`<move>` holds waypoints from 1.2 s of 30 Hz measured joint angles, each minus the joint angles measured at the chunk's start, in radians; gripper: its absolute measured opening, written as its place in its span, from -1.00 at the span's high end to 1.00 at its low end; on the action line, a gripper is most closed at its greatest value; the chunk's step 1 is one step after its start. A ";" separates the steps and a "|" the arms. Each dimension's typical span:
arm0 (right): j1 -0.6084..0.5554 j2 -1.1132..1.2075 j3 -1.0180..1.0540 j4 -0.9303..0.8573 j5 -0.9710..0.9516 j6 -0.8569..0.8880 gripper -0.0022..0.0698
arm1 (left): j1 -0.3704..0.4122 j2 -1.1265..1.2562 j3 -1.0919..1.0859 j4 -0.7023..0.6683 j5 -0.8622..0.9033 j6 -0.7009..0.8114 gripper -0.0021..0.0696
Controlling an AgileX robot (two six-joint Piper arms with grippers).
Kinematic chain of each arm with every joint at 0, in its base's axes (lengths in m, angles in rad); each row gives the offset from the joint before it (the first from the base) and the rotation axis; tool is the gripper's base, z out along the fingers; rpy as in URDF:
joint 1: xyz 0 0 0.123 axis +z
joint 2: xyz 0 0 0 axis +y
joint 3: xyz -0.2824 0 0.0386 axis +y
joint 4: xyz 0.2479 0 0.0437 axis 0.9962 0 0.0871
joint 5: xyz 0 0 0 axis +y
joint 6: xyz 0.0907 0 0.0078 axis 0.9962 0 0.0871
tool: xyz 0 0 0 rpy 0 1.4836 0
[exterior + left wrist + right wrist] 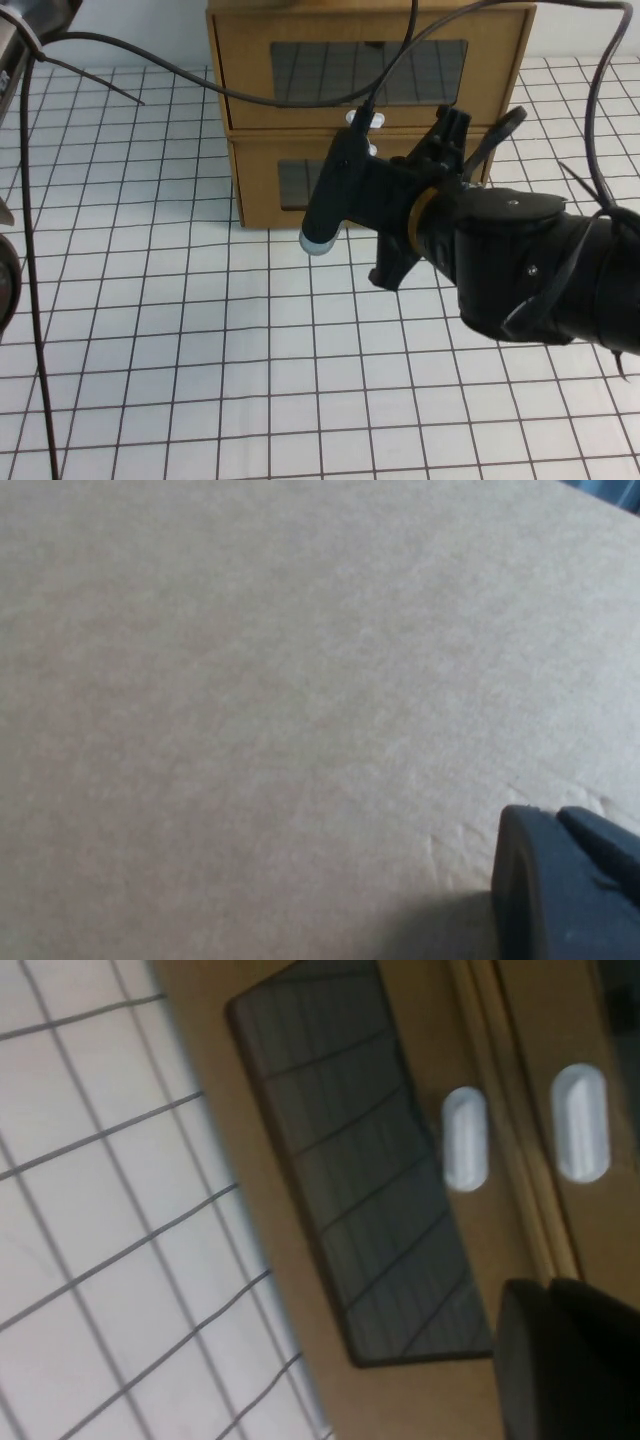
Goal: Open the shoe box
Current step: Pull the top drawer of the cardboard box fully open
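My right gripper [452, 125], clenched on nothing, hangs just before the stacked shoe boxes [250, 75] at the far side of the table [200, 350]. They look like light, stiff cardboard that may slide, so I'd pull a white tab [465, 1138] on the front. My arm hides part of the lower front; my left gripper [565, 880] sits close to plain cardboard, released or clenched I cannot tell.
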 joint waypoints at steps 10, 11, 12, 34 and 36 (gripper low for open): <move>0.000 0.069 -0.007 -0.407 0.007 0.245 0.54 | 0.000 0.000 0.000 0.000 0.000 -0.004 0.95; 0.000 0.077 -0.011 -0.411 0.012 0.246 0.50 | 0.000 0.000 0.000 0.000 0.000 -0.004 0.95; 0.000 0.087 -0.013 -0.415 0.015 0.248 0.47 | 0.000 0.000 0.000 0.000 0.000 -0.004 0.95; -0.035 0.159 -0.120 -0.424 0.019 0.232 0.39 | 0.000 0.000 0.000 0.000 0.007 -0.010 0.95; -0.039 0.180 -0.135 -0.425 0.019 0.221 0.39 | 0.000 0.000 0.000 0.000 0.007 -0.010 0.95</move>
